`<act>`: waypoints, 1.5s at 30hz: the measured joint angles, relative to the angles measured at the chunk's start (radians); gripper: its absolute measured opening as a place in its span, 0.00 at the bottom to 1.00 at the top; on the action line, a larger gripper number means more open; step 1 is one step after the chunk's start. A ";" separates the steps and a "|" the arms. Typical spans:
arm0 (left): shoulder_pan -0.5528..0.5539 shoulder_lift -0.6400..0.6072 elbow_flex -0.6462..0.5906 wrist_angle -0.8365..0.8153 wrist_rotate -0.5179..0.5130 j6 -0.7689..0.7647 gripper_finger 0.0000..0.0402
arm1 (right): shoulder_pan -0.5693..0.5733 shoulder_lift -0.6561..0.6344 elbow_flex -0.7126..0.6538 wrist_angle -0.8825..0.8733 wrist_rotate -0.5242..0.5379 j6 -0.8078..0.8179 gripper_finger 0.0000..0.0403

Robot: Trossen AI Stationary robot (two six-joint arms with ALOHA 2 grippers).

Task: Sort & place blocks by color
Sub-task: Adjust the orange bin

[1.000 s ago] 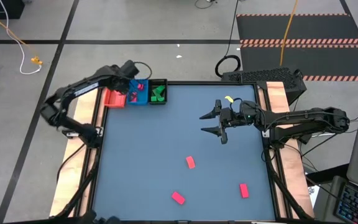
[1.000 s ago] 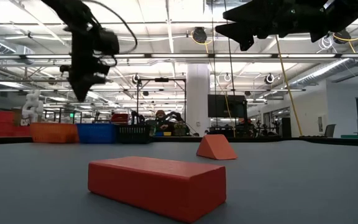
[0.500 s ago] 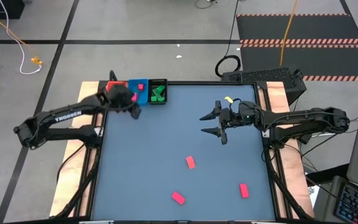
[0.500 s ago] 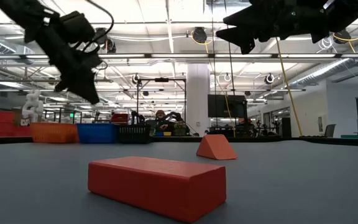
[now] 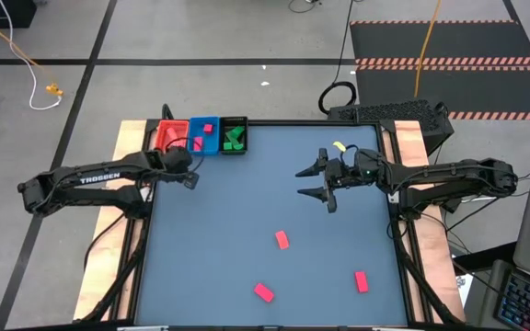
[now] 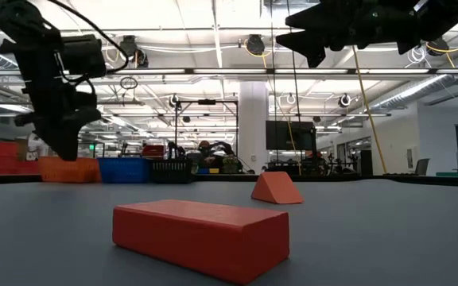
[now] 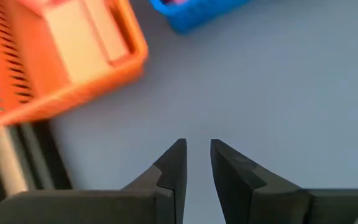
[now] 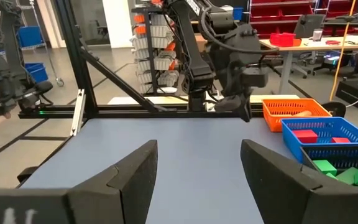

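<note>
- The tabletop (image 5: 247,211) carries three trays in a row at its far left corner.
- Red tray (image 5: 167,136): pinkish blocks.
- Blue tray (image 5: 203,136): pink-red blocks (image 5: 207,129).
- Black tray (image 5: 235,136): green blocks (image 5: 235,138).
- Left gripper (image 5: 190,179), narrow and empty, hangs just beside the red tray.
- Right gripper (image 5: 315,180), wide and empty, hovers mid-table.
- Three loose blocks (image 5: 282,240) lie on the near half.

Three small trays, red (image 5: 167,136), blue (image 5: 203,136) and black (image 5: 235,135), line the upper left of the blue-grey counter (image 5: 247,211). A yellow cable (image 5: 12,46) crosses the floor at upper left.
</note>
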 joint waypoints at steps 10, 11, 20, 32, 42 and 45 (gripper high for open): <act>0.060 0.082 0.001 -0.022 -0.183 -0.052 0.18 | 0.000 0.000 0.000 0.000 0.000 -0.001 0.56; 0.070 0.104 0.001 -0.022 -0.180 -0.050 0.18 | 0.000 0.000 0.000 0.001 0.000 -0.001 0.56; 0.135 0.231 0.001 0.120 -0.192 0.038 0.18 | 0.000 0.000 0.000 0.018 0.000 0.001 0.56; 0.265 0.234 0.001 0.175 -0.198 0.099 0.18 | 0.000 0.000 0.000 0.017 0.000 -0.002 0.56; 0.291 0.234 0.001 0.191 -0.163 0.117 0.18 | 0.000 0.000 0.000 0.017 0.000 -0.002 0.56; 0.278 0.234 0.002 0.181 -0.084 0.115 0.18 | 0.000 0.000 0.000 0.016 0.000 -0.002 0.56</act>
